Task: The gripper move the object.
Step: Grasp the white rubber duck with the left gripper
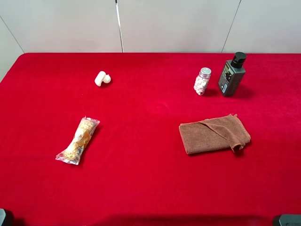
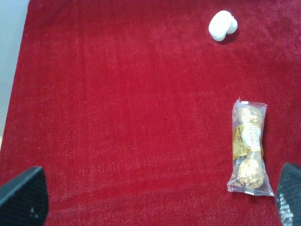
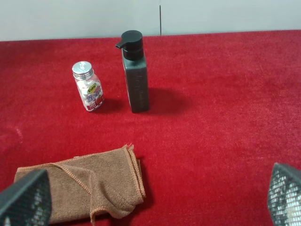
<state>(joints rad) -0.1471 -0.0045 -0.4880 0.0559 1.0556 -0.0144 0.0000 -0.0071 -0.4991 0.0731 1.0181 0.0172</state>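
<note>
Left gripper, spread wide, hangs apart from the white object; label on packet illegible.

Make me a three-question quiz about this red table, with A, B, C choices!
1. What colour is the folded cloth? A blue, B brown, C white.
2. Where does the white object lie? A on the bare red table, apart from the snack packet; B on the cloth; C inside the packet.
3. How is the left claw? A shut on the object, B holding the packet, C open and empty.

Answers:
1 B, the high view shows it brown.
2 A, bare red surface shows all round it.
3 C, its wrist view shows the fingertips wide apart with nothing between them.
</note>
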